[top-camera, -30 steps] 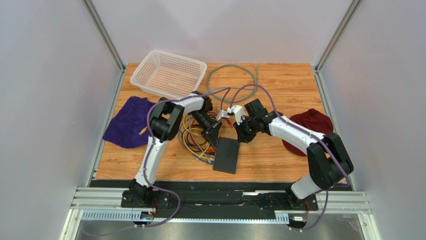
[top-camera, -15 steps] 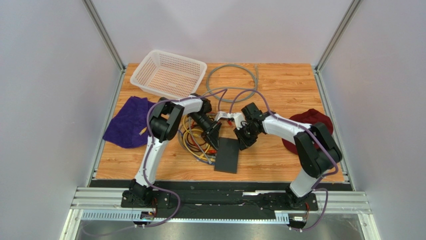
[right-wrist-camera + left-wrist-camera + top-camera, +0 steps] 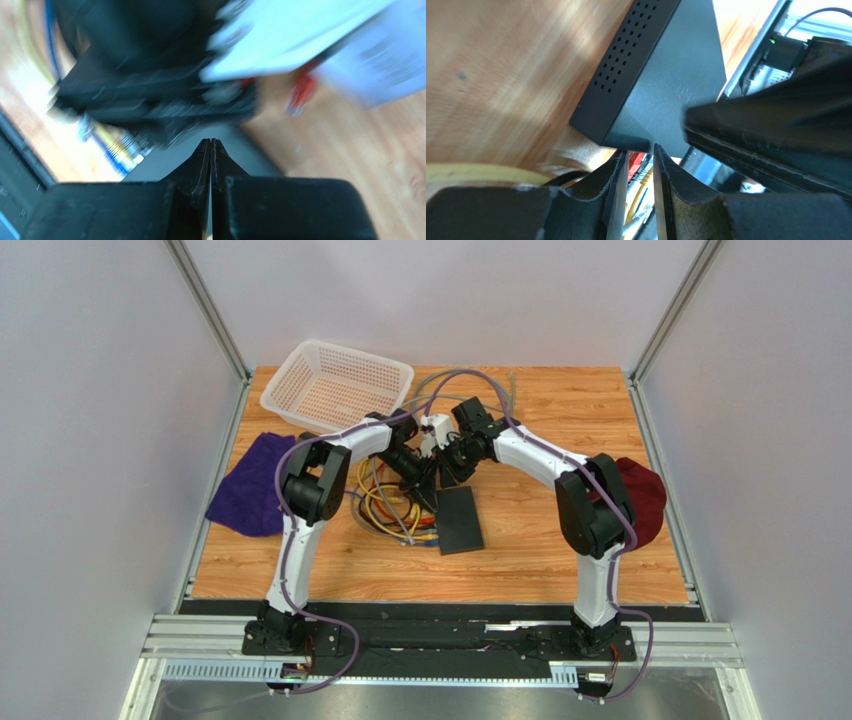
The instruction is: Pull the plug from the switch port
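Both arms have swung inward above the flat matte black switch box (image 3: 459, 520) lying on the wooden counter (image 3: 560, 430), left tool (image 3: 641, 165) slightly parted and empty, right tool (image 3: 210, 145) clenched on nothing; best pinch the likely stiff plug (image 3: 430, 536) body, not its limp cable.

Wooden table (image 3: 580, 410), one. White mesh basket (image 3: 320, 422), far left corner, upright. Purple cloth (image 3: 250, 495), crumpled, left edge, just near of the basket. Dark red cloth (image 3: 645, 502), bunched, right edge. Grey cable coil (image 3: 512, 390), loose loop, far centre, right of the basket, partly hidden.
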Robot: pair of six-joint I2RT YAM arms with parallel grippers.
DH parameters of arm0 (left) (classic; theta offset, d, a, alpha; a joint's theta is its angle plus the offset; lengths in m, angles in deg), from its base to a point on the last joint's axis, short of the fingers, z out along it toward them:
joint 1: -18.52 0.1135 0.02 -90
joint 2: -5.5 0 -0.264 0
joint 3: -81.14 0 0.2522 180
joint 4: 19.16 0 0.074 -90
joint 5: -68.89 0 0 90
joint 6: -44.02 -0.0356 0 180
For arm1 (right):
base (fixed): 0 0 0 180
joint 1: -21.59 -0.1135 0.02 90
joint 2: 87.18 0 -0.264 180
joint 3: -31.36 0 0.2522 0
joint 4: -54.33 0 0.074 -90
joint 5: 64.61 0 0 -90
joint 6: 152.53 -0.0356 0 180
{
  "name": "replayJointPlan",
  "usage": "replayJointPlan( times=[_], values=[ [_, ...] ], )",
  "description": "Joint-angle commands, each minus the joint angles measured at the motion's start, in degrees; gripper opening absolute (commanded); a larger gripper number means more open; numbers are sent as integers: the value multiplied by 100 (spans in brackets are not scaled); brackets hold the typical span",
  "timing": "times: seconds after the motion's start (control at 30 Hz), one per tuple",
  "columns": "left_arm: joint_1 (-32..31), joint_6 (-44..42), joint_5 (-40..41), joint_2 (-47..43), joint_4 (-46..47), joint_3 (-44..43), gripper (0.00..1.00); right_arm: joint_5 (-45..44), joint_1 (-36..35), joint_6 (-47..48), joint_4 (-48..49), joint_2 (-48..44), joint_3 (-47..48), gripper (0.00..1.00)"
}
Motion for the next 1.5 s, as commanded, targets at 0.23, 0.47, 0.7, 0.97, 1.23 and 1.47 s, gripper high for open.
replayJointPlan(
  times=[0.23,0.47,0.7,0.97,1.23,1.47],
  values=[
    [139,-503,80,-469,750,386,35,324,-178,394,92,-1712,-1461,5],
    [139,-943,-105,-258,575,579,36,552,-195,579,83,-1308,-1814,4],
    [86,-1321,-369,-381,452,975,37,482,-195,685,312,-1053,-2060,4],
    [-63,-1356,-387,-224,338,809,37,500,-230,597,400,-982,-2042,4],
    [-90,-1357,-378,-12,258,650,30,438,-248,570,487,-1044,-2156,4],
    [-142,-1304,-562,75,197,606,20,421,-266,535,549,-1035,-2192,5]
  ],
)
